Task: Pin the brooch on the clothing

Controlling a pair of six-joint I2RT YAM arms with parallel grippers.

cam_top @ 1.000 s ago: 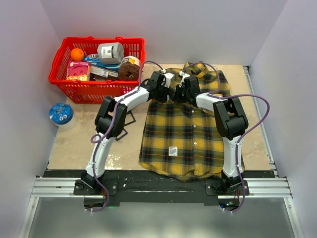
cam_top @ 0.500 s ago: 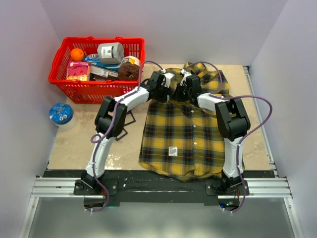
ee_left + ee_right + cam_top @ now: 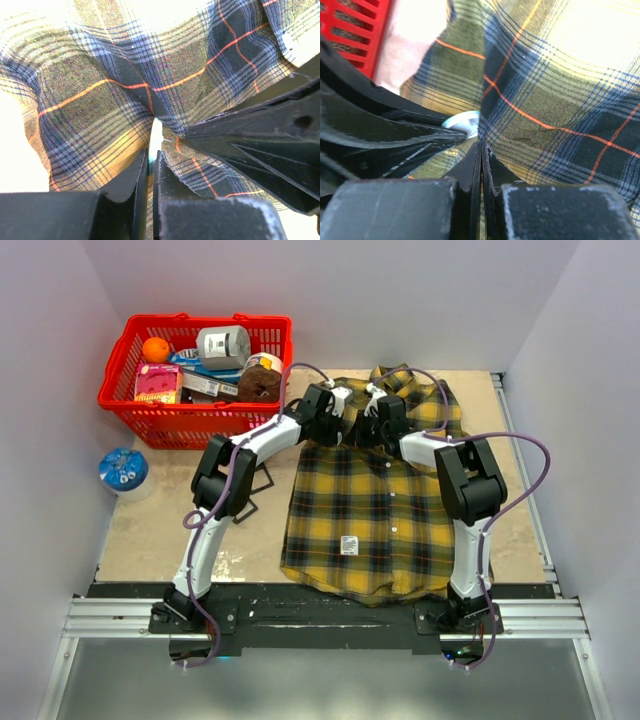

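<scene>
Pale desk (image 3: 150, 530) between white walls carries the plaid shirt (image 3: 380, 510), spread flat with its hem toward the arm bases. Both arms meet over the shirt's upper chest, just below its collar. The left fingers (image 3: 343, 428), almost shut, pinch the small pale brooch (image 3: 464, 121) at a raised fold of shirt. The right fingers (image 3: 362, 430) are fully shut beside it; whether they trap cloth is unclear. The right arm has crept slightly collarward, so pinning looks underway, not finished.

Pale lilac walls (image 3: 330, 300) around a worn tan tabletop (image 3: 150, 530).
</scene>
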